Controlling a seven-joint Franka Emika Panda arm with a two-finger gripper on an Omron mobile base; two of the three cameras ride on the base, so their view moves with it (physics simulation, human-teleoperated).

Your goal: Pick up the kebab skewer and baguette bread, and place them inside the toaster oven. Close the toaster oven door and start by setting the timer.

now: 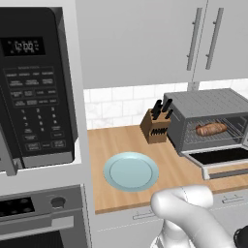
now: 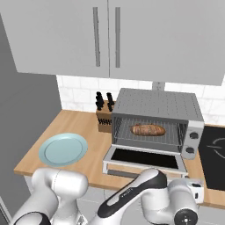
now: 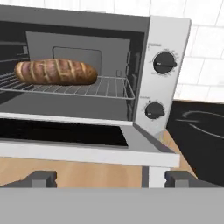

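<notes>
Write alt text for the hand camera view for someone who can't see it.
A golden-brown baguette bread lies on the wire rack inside the toaster oven, whose door hangs open. Two knobs sit on its right panel; the open gripper is just below the door's edge.

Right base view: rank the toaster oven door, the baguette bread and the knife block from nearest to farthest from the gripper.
1. Toaster oven door: folded down just ahead of the gripper, whose jaws stand open.
2. Baguette bread: on the rack inside, behind the door.
3. Knife block: farther back, at the toaster oven's left.
</notes>
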